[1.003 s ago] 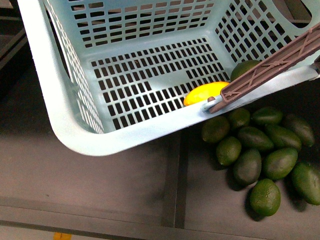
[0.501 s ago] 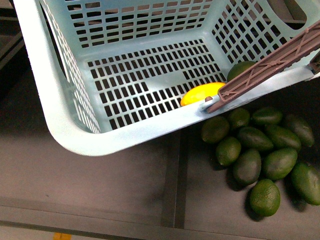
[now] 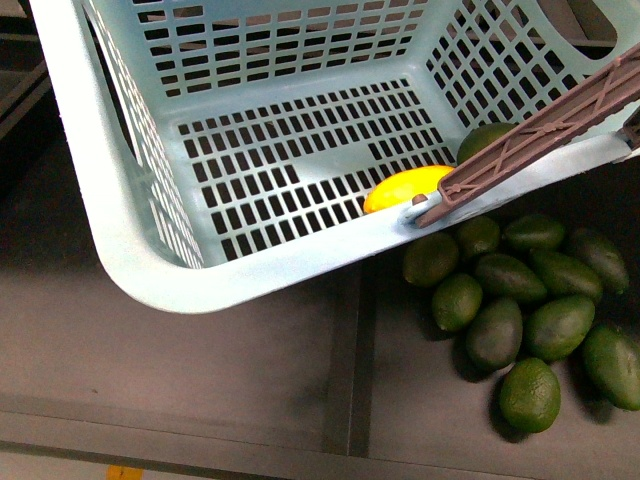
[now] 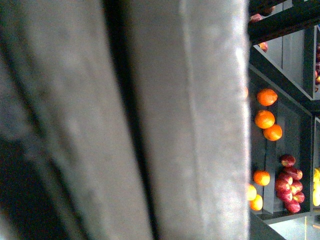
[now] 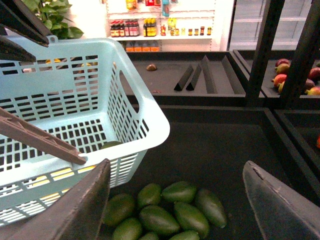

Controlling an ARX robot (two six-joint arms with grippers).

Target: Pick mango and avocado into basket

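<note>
The turquoise basket (image 3: pixel 130 250) holds the yellow-orange mango (image 3: pixel 405 187) and a dark green avocado (image 3: pixel 487 137) beside it; right gripper (image 5: pixel 175 200) jaws stand apart; left jaws are unseen.

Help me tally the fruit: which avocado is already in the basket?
The avocado inside the basket, behind its brown handle beside the mango; the others lie heaped outside.

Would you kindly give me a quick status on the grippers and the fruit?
Right gripper open, empty, above loose avocados. Left gripper not visible. Mango and avocado lying in basket. Nothing in the way.
</note>
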